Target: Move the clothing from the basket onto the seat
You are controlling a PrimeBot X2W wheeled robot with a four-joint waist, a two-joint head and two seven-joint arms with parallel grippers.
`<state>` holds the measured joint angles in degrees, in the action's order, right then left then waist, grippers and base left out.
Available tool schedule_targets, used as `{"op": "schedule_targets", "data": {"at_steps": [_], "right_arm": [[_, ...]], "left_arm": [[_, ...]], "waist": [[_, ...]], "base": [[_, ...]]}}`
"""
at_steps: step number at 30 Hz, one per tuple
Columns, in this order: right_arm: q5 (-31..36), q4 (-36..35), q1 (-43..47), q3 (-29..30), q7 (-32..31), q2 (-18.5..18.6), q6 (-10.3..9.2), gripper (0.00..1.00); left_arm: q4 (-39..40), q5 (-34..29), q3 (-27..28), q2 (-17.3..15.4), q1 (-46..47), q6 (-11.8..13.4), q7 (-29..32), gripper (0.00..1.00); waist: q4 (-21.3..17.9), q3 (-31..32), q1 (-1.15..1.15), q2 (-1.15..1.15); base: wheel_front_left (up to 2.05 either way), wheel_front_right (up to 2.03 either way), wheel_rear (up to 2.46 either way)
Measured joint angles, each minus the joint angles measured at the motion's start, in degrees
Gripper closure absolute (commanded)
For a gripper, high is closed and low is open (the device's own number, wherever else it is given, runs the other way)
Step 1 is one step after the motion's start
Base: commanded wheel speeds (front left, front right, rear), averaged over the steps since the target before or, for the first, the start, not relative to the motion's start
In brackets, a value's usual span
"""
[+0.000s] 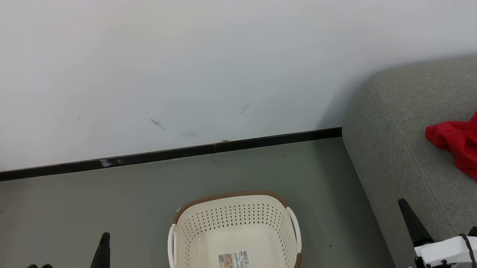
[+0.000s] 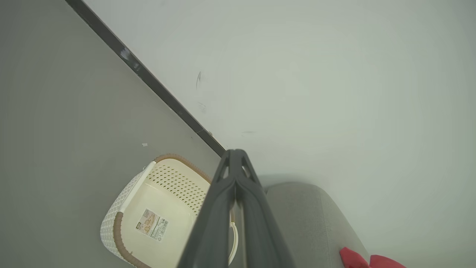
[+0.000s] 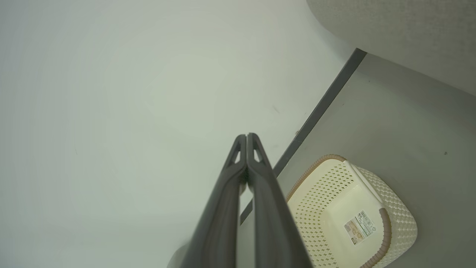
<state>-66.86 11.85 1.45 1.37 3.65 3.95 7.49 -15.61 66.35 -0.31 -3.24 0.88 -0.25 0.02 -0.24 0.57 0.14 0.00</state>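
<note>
A white wall (image 1: 219,51) scuffed with a few dark marks takes up the upper half of the head view, meeting a grey-green floor (image 1: 86,202) along a black baseboard (image 1: 164,154). At the right, the grey seat (image 1: 401,144) stands against the wall, its rounded corner and a stitched seam in plain sight.

The cream basket (image 1: 233,217) stands upright on the floor, apart from the baseboard and near the seat's left side without touching it. Its brown rim, white side handles and perforated walls show clearly, and its pale bottom shows in part, with a label sticker (image 1: 234,263) there.

The red clothing (image 1: 467,146) lies crumpled on top of the seat, set well in from the seat's left edge and from its rounded corner. A bit of white trim shows at its lower end. The frame cuts the heap off at the right, so whether it is one garment or two cannot be told.

The left end effector (image 2: 235,152) hangs above the floor, left of the basket, its two dark fingers pressed together at the tips with nothing between them. The right end effector (image 3: 246,136) is likewise narrow, tips touching and gripping nothing; in the head view it sits over the seat, near its left edge and short of the red fabric.
</note>
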Motion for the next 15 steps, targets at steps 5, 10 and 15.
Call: {"op": "schedule_targets", "data": {"at_steps": [5,10,15], "right_arm": [[-4.39,0.43,-0.76,0.11,-0.7,0.25,0.0,1.0],[-8.89,1.08,-1.14,0.23,-1.6,0.42,0.0,1.0],[-14.14,1.45,-2.11,0.44,-2.59,0.66,0.0,1.0]], "left_arm": [[-0.11,3.8,0.82,0.2,0.52,-0.99,1.18,1.0],[-0.15,7.58,1.64,0.44,1.14,-2.04,2.18,1.0],[-0.23,12.23,2.57,0.74,1.19,-3.14,3.25,1.0]], "waist": [[0.04,-0.21,-0.06,0.0],[0.08,-0.35,-0.08,0.0],[0.12,-0.48,-0.1,0.0]], "base": [[0.0,0.0,0.0],[0.0,0.0,0.0],[0.0,0.0,0.0]]}}
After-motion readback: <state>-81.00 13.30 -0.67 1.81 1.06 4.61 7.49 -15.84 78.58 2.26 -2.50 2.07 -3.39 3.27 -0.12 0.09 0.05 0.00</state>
